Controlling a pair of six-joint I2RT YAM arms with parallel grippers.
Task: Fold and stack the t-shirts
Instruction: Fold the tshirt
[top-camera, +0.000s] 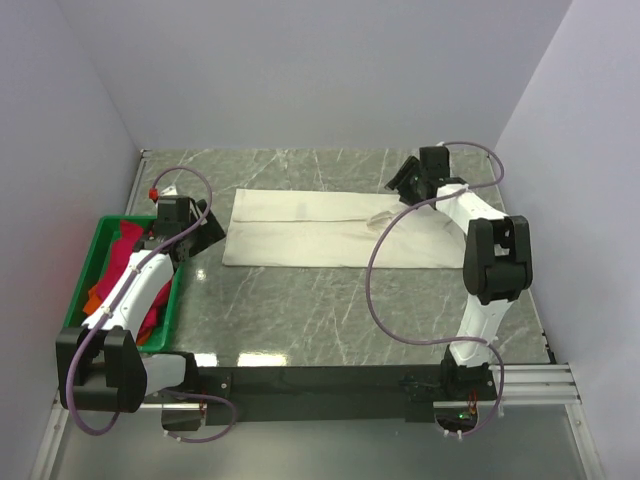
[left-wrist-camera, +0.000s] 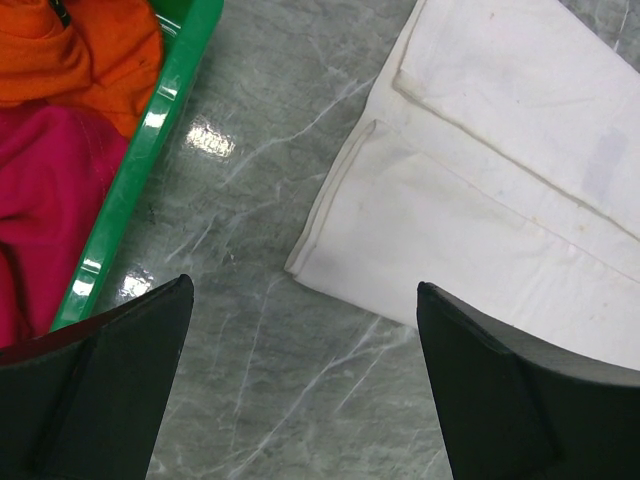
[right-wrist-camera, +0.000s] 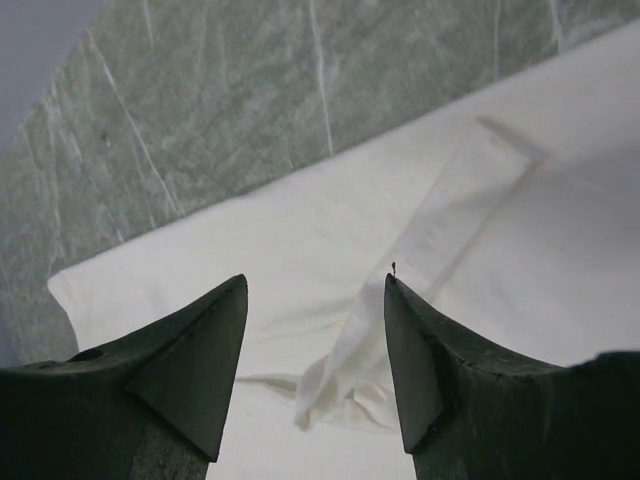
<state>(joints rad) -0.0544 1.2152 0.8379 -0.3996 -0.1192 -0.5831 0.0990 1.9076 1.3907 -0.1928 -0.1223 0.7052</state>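
Surface (top-camera: 330, 320): green-grey veined stone, carrying everything named here. It shows bare in the gap of my left jaws and beyond the far edge of the cloth ahead of my right jaws.

Cream t-shirt (top-camera: 320, 230): folded into a long flat band, and lying between my two sets of jaws. My left jaws stand spread wide with nothing in them. One folded corner of the band lies just ahead of their gap, toward the right-hand finger (left-wrist-camera: 520, 400), which covers the cloth's near edge. My right jaws stand partly spread over the other end of the band and grip nothing that I can see. A narrow raised pleat of the cream cloth runs away from the gap, and it bunches into a small crumple below and between the two tips. Whether either tip touches the cloth I cannot tell.

Green crate (left-wrist-camera: 150, 140): ahead of my left jaws' left-hand finger and apart from the cream band, with bare stone between them. My left arm crosses much of it in the top view.

Crimson-pink t-shirt (left-wrist-camera: 50, 200): bundled inside the crate and cut off at the frame edge.

Orange t-shirt (left-wrist-camera: 80, 50): crumpled in the crate beyond the crimson-pink one and touching it, its full shape hidden.
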